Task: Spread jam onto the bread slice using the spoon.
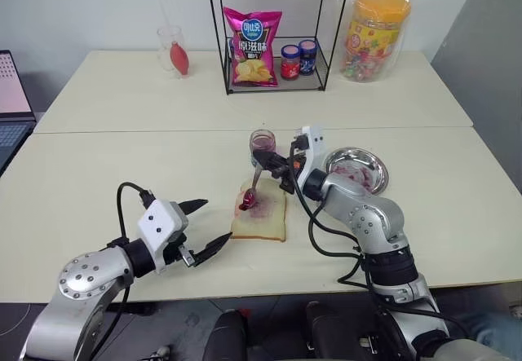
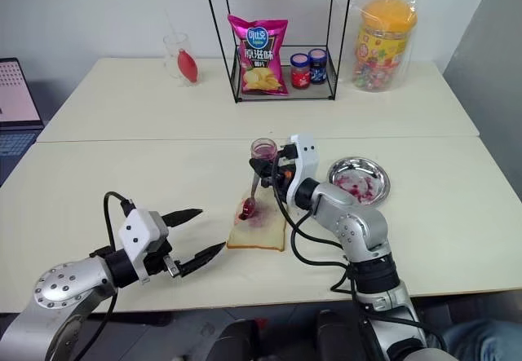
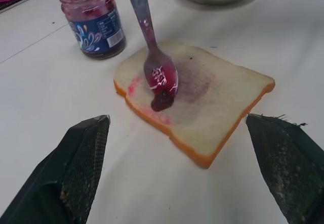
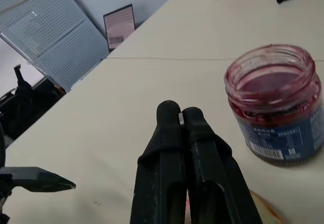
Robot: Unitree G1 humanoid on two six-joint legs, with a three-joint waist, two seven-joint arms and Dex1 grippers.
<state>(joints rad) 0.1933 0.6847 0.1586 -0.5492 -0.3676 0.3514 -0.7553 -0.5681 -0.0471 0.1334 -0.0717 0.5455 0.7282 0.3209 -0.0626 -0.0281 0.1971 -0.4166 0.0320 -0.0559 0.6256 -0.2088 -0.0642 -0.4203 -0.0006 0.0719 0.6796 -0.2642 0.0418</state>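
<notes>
The bread slice (image 1: 265, 218) lies flat on the table in front of me, with a reddish-purple smear at its centre. My right gripper (image 1: 267, 165) is shut on the handle of the spoon (image 3: 149, 42). The spoon slants down to the slice. Its bowl rests near the slice's left edge, with a dark blob of jam (image 3: 162, 100) at its tip. My left gripper (image 1: 214, 222) stands open just left of the slice, low over the table, with nothing between its fingers. In the right wrist view the black fingers (image 4: 169, 133) are pressed together.
An open jam jar (image 1: 263, 144) stands right behind the slice. A jam-smeared steel dish (image 1: 359, 171) sits to the right. At the back stand a wire rack (image 1: 276, 68) with a chips bag and two small jars, a candy jar (image 1: 373, 35) and a glass (image 1: 173, 50). A laptop (image 1: 12, 108) is at the far left.
</notes>
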